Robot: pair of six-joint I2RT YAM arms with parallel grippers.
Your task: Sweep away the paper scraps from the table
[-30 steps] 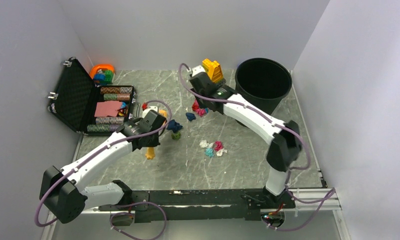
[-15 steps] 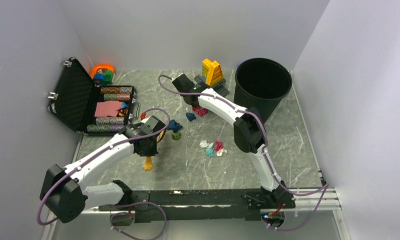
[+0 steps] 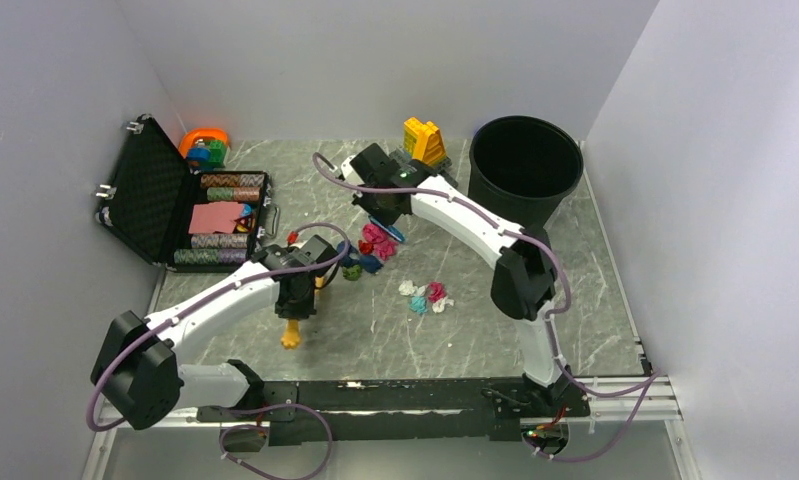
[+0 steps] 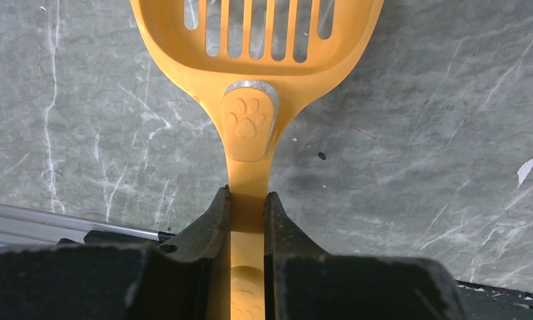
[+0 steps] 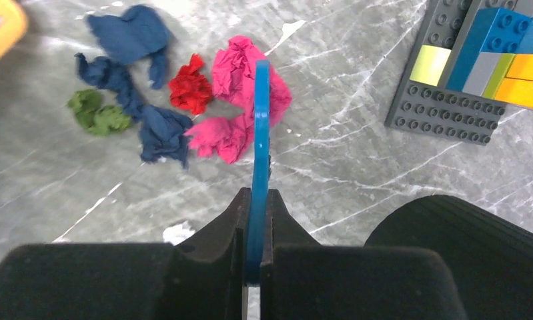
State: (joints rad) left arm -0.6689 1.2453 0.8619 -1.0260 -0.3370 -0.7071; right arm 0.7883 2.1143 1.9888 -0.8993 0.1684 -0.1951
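Note:
Pink [image 5: 240, 80], red [image 5: 189, 90], dark blue [image 5: 163, 130] and green [image 5: 93, 113] paper scraps lie bunched on the table [image 3: 495, 320], mid-table in the top view [image 3: 373, 245]. My right gripper [image 5: 257, 193] is shut on a thin blue scraper [image 5: 261, 120] whose edge rests against the pink wads. It also shows in the top view [image 3: 383, 215]. My left gripper [image 4: 248, 197] is shut on the handle of an orange slotted scoop [image 4: 250, 127], just left of the bunch [image 3: 300, 300]. A second bunch of white, teal and pink scraps [image 3: 425, 295] lies nearer.
A black bin [image 3: 525, 165] stands at the back right. The yellow brick build [image 3: 425, 140] on its grey baseplate [image 5: 443, 107] is behind my right gripper. An open black case with poker chips [image 3: 190, 210] sits left. A black rail [image 3: 405, 395] runs along the near edge.
My right gripper swung left, then came nearer, pushing the pink and red scraps up to the blue and green ones. My left gripper and scoop shifted slightly nearer.

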